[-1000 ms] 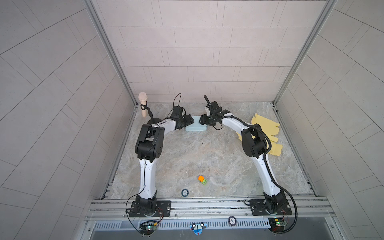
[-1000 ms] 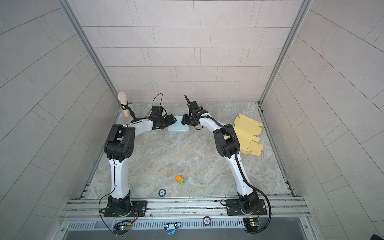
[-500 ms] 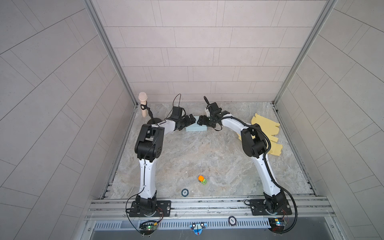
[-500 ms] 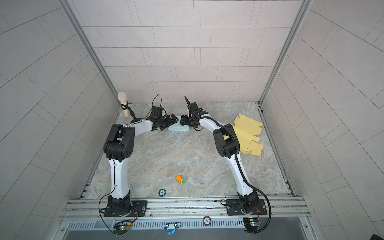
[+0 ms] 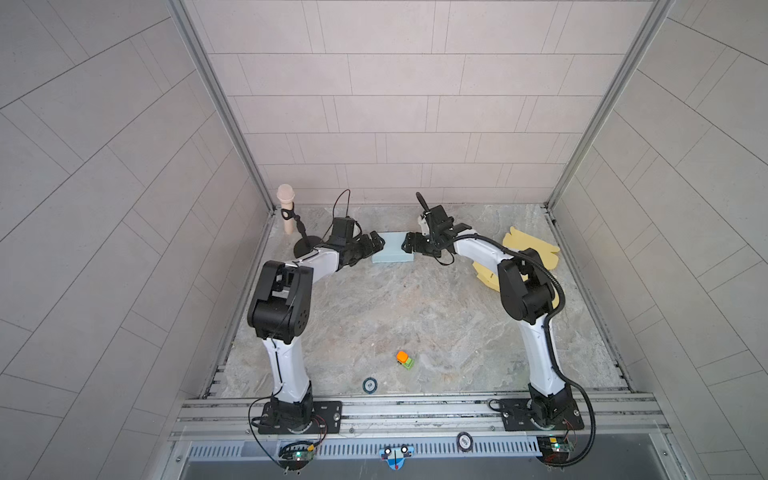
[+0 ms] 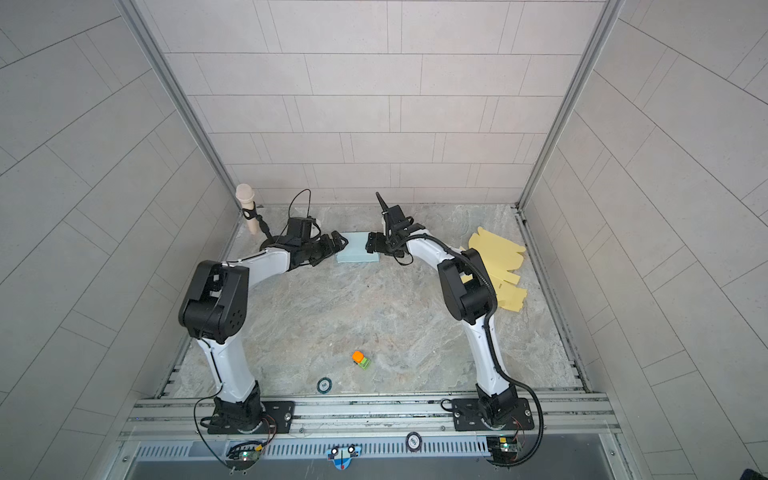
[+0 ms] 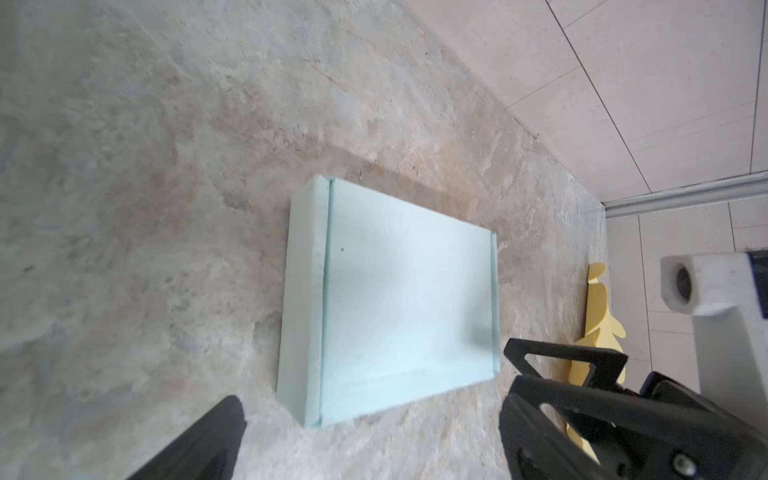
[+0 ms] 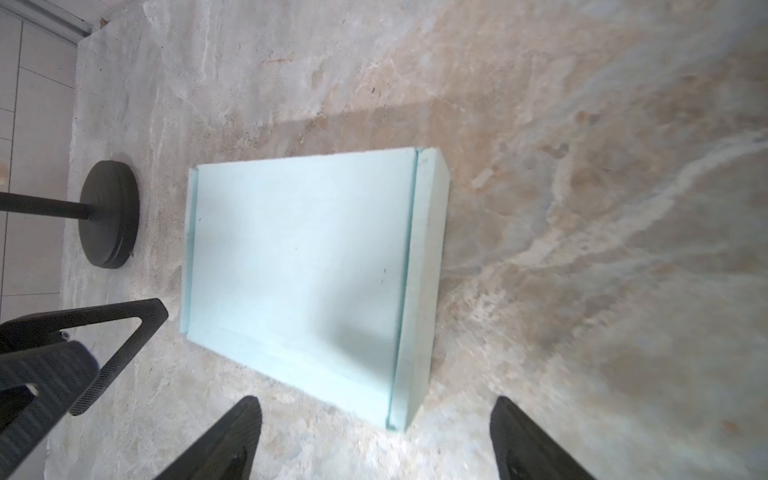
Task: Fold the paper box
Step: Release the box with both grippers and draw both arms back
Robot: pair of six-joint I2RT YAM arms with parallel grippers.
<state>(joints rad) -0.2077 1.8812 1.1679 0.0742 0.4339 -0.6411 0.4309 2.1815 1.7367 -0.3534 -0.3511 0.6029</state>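
Where the stone-patterned tabletop nears the back wall, the paper box lies flat as a closed, pale blue-green rectangle, roughly midway between the side walls in both top views. Its lid sits flush, with a narrow side panel showing along one short edge in the right wrist view. Nothing grips it.

The left end effector sits just beside the box's left end with its jaws spread wide. The right end effector faces it from the box's right end, jaws also wide apart; in the right wrist view its two dark fingertips stop short of the box, with bare tabletop between.

Farther out, a microphone stand's round black base rests near the left arm. A stack of flat yellow cutouts lies to the right, partly behind the right arm. Well apart, towards the front rail, sit a small orange-and-green toy and a dark round disc.
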